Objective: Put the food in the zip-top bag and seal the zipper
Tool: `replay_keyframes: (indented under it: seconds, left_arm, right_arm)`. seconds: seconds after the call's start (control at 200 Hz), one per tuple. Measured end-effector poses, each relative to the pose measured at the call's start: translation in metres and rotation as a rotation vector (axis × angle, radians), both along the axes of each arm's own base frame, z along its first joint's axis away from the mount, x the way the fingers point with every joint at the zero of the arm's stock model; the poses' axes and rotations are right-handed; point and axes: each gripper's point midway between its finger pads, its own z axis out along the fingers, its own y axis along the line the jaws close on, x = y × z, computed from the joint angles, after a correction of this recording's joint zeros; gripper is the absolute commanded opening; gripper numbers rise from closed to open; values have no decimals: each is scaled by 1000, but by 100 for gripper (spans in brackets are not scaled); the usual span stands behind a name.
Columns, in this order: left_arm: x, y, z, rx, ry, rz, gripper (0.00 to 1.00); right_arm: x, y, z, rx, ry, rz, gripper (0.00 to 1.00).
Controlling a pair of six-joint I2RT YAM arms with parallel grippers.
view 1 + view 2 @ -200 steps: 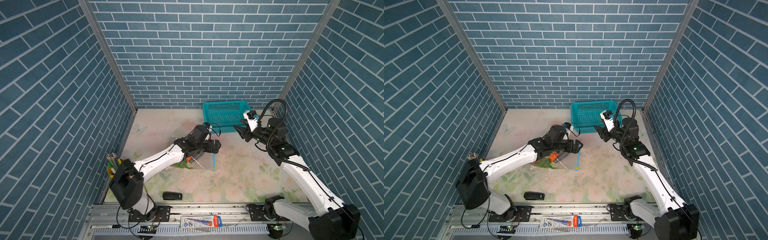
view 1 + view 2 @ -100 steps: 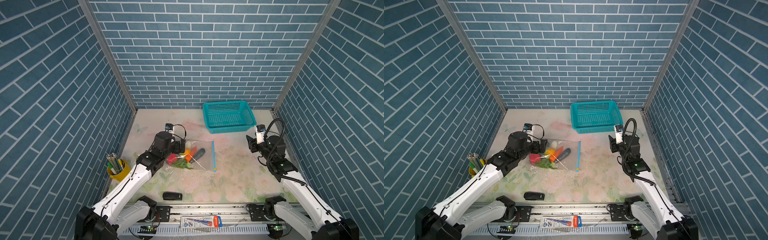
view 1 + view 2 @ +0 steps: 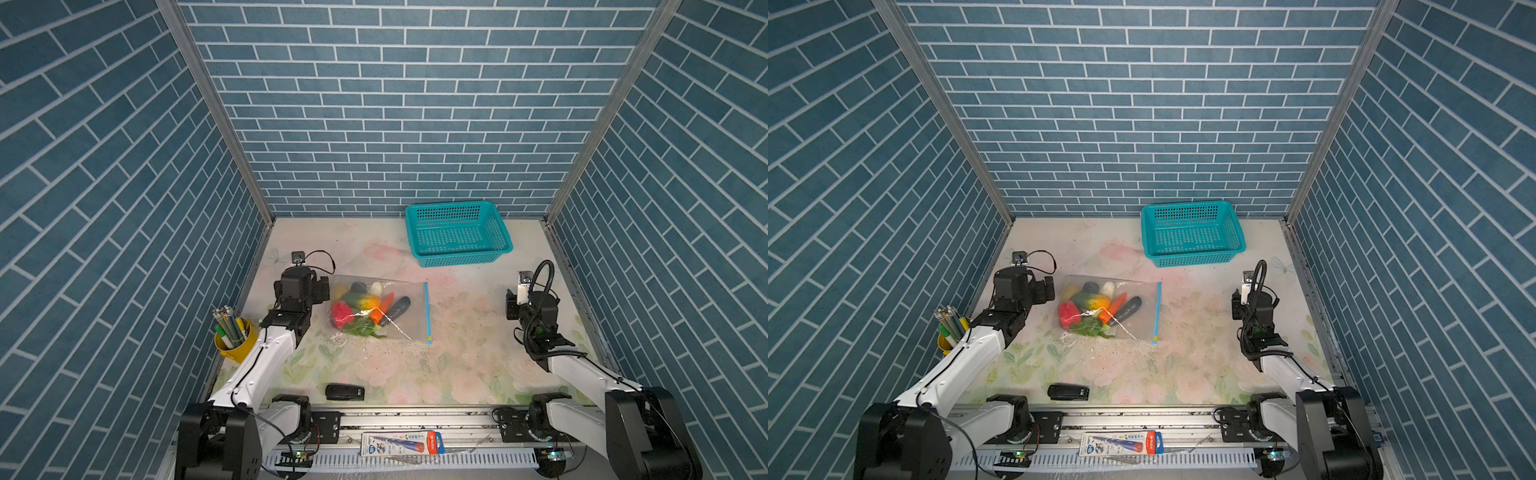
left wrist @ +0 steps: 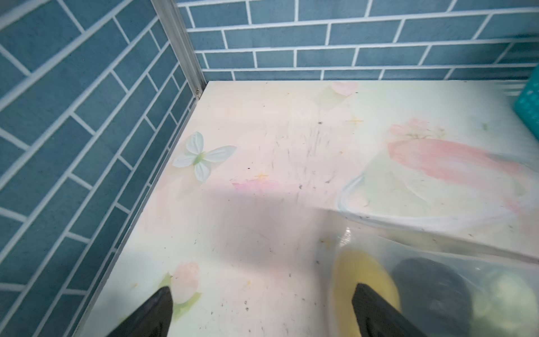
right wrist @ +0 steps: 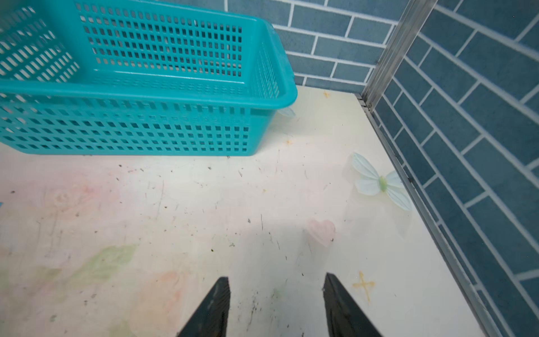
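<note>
Zip-top bag (image 3: 409,318) beside left tool (image 3: 324,291), basket (image 3: 457,261) apart

Clear crinkly plastic zip-top bag (image 4: 423,210): blurred in the left wrist view, cut by the frame edge beside the left gripper (image 4: 262,286).
Glossy yellow toy vegetable (image 4: 358,268): partly behind one black finger (image 4: 373,306).
Light-blue zipper strip (image 3: 427,311): too small in both top views to tell whether sealed.
Teal perforated plastic basket (image 5: 131,122): cropped, ahead of the right gripper (image 5: 276,276).
</note>
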Motion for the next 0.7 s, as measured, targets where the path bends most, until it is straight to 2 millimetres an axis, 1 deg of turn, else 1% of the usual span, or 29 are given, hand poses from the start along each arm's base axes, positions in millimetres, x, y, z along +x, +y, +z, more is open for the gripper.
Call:
replay_keyframes:
  seconds: [0.07, 0.17, 0.295, 0.39, 0.52, 0.65, 0.7]
  left_arm:
    - [6, 9, -11, 14, 13, 18, 96]
    - [11, 18, -30, 27, 14, 32, 96]
    - [15, 24, -50, 28, 24, 33, 96]
    - [20, 23, -54, 23, -6, 23, 96]
    - [22, 22, -58, -1, -69, 17, 97]
    - [26, 21, -64, -17, -94, 15, 99]
    - [28, 20, -63, -21, -107, 14, 99]
  right_arm:
    - [2, -6, -3, 1, -7, -19, 52]
    - [9, -19, -1, 5, -38, -55, 52]
    - [16, -34, -5, 15, -50, -92, 52]
    - [17, -41, -11, 20, -38, -109, 52]
    - [18, -44, -11, 24, -38, -116, 52]
    - [22, -48, -14, 45, -29, -134, 53]
    - [24, -51, -14, 56, -33, -144, 53]
